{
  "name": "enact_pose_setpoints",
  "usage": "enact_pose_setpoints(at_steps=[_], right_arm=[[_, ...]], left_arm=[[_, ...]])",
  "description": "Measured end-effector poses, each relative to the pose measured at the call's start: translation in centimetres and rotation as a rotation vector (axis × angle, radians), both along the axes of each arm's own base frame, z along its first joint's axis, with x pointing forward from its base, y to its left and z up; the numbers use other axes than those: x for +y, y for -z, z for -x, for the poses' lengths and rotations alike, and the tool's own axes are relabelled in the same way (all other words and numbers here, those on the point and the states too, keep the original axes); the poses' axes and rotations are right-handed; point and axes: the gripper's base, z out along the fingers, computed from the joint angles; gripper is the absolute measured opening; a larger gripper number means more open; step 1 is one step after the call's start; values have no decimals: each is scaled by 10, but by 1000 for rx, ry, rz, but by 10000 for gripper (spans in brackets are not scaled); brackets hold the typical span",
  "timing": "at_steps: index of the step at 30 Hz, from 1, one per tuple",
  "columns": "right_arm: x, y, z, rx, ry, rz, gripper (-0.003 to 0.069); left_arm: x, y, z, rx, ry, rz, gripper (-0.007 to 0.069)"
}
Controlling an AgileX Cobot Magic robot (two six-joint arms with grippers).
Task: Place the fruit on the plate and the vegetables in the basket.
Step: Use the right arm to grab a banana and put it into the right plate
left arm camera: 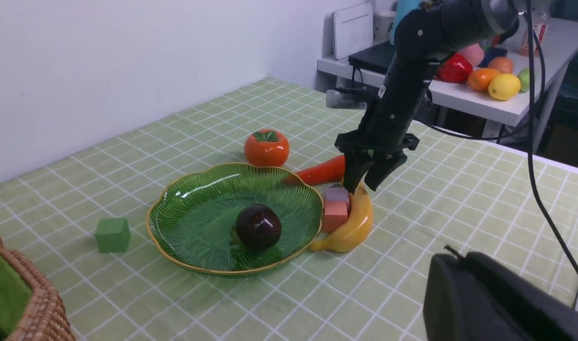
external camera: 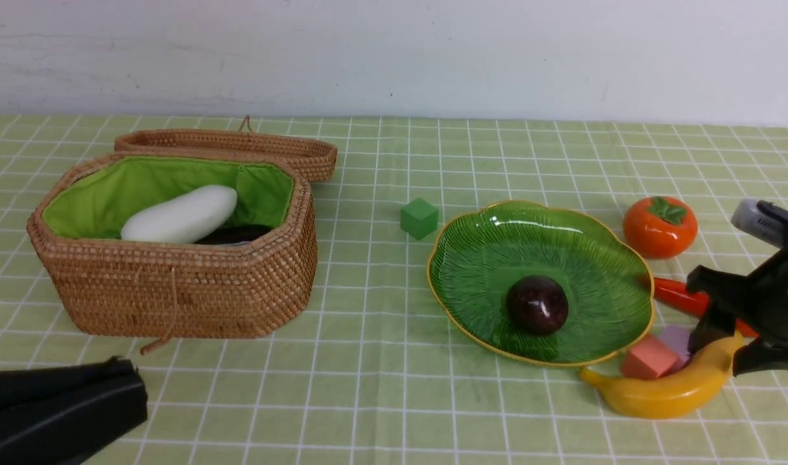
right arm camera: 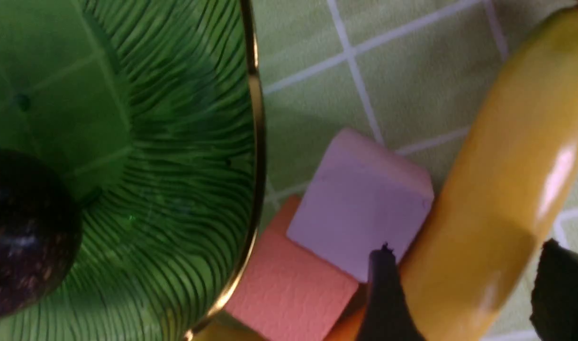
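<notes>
Carefully now: the right gripper (left arm camera: 361, 184) stands open astride one end of the curved yellow toy banana (external camera: 665, 395), holding nothing; the banana lies just beside the leaf-shaped green glass plate (external camera: 497, 239); close squarely, inner finger clear of the lilac foam cube (external camera: 679, 336).

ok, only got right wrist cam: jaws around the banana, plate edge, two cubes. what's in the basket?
Observer: The white radish lies in the basket.
Operator: remaining fruit?
Observer: The persimmon sits on the tablecloth, beyond the right side of the plate.
Operator: vegetables left out?
Observer: The red chili pepper lies on the tablecloth right of the plate, its tip at the rim.
</notes>
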Motion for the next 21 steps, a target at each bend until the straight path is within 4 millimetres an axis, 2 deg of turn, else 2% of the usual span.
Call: enact_pose_setpoints(at_steps=[6, 21], right_arm=[[-1, 12, -6, 7, 31, -13, 432], [-1, 12, -7, 18, 41, -32, 432]], left_arm=[[-1, 2, 2, 13, 21, -11, -13], [-3, 4, 4, 34, 53, -29, -13]])
